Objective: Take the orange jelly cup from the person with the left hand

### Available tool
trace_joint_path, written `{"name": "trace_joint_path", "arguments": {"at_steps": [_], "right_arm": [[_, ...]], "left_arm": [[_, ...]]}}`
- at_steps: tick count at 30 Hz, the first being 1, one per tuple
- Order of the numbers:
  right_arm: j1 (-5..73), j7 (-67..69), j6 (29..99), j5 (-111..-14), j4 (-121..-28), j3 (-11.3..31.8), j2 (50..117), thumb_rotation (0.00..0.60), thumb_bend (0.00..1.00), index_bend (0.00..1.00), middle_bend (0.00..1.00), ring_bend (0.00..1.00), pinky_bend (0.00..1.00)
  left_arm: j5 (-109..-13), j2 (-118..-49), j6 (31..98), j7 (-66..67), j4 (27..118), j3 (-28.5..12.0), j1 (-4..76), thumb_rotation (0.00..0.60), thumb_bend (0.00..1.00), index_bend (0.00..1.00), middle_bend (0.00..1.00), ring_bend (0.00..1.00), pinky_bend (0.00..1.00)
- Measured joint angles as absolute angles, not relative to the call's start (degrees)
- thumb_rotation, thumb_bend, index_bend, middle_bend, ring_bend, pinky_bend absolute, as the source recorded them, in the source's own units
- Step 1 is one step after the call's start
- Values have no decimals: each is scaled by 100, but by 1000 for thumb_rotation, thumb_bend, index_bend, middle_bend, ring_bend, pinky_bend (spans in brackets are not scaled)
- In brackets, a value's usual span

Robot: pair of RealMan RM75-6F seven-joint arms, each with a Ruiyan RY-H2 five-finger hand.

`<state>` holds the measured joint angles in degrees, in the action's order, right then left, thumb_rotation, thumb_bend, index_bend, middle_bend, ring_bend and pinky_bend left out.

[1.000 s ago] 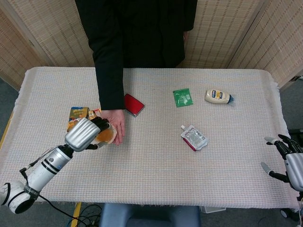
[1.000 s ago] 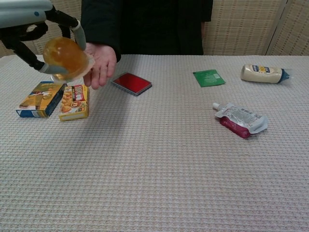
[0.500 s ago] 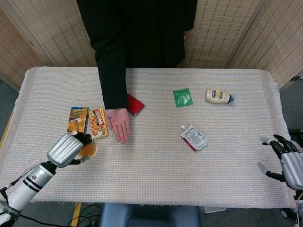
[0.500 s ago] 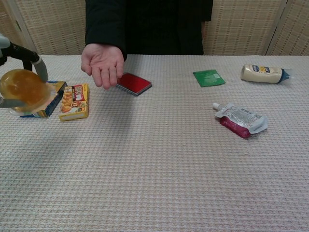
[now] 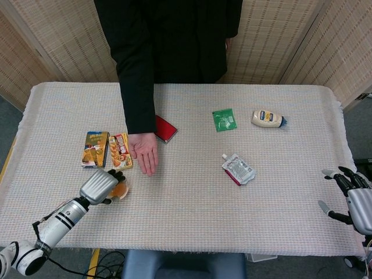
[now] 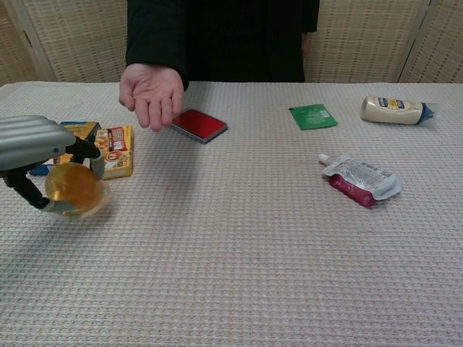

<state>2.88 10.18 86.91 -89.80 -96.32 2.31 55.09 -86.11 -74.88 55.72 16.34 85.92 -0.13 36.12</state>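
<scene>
My left hand (image 5: pixel 100 184) (image 6: pixel 36 147) holds the orange jelly cup (image 5: pixel 120 190) (image 6: pixel 73 190) low over the table at the near left, its fingers wrapped around the cup's rim. The person's open, empty hand (image 5: pixel 143 153) (image 6: pixel 151 94) hovers palm up beyond it, apart from the cup. My right hand (image 5: pixel 352 193) hangs off the table's right edge with its fingers spread and nothing in it; the chest view does not show it.
Two yellow snack boxes (image 5: pixel 107 149) (image 6: pixel 111 150) lie just behind my left hand. A red flat packet (image 6: pixel 199 124), a green sachet (image 6: pixel 312 116), a mayonnaise bottle (image 6: pixel 395 110) and a red-and-white pouch (image 6: pixel 360 180) lie further right.
My left hand has carried the jelly cup away from the person's palm, toward me and down to near the table. The person's hand is now empty.
</scene>
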Motion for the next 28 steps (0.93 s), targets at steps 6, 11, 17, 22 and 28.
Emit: {"name": "trace_joint_path", "arguments": {"at_steps": [6,11,17,22,28], "right_arm": [[283,1019,8701,-8970,-9626,239,5515,600,251,183,350,170,197],[289,1027,8699,-8974,-9608,244,5531,600,251,183,371,170,197],[299,1046,8678,-8971,-9598,245,5524,600,251,183,371,170,197],[338,1049,8606,-8987,-9586,234,5541,600,250,183,308,170,231],[406,1035,8457,-9008,-9573,206,5549,600,251,183,303,170,231]], "left_arm": [[-8194,-7770,5535,2092,8485,-94,3572,600,154,198,131,127,259],[-7812,-7760,5749,2494,8681,-125,3366,600,98,82,24,61,246],[-7610,-7470,6260,2485,8995,-136,3007,600,98,93,19,62,241],[-7507,-7198,6979,2285,9271,-174,2557,600,98,130,19,62,241],[-7460,-6843,7852,1850,9513,-189,1881,600,98,152,19,63,241]]}}
